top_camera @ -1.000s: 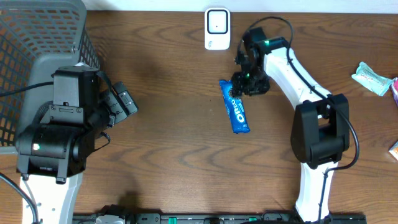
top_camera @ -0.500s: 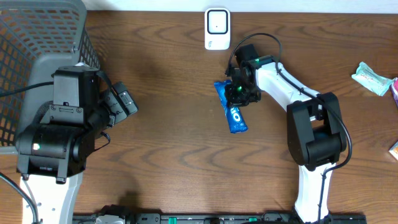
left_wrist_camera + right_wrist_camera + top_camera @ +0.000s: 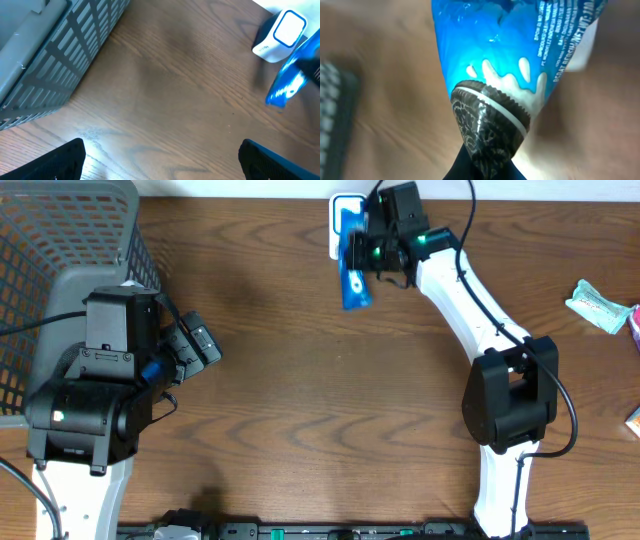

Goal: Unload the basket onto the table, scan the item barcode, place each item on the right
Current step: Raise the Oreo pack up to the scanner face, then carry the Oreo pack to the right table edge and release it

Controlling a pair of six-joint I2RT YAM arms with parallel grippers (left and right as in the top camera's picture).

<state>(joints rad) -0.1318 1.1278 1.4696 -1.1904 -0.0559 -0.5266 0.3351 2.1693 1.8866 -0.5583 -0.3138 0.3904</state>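
My right gripper is shut on the middle of a blue Oreo packet and holds it off the table, right in front of the white scanner at the far edge. Part of the scanner is covered by the packet. In the right wrist view the packet hangs pinched between my fingertips, with the scanner's white body behind it. The left wrist view shows the scanner and the packet at the upper right. My left gripper stands open over bare wood near the basket, nothing between its fingers.
A grey wire basket fills the far left corner, and its wall shows close to my left gripper. A pale wrapped snack and other packets lie at the right table edge.
My right gripper has shut on the Oreo packet, lifted it off the table's middle and carried it to the far edge in front of the scanner. The left arm has not moved.
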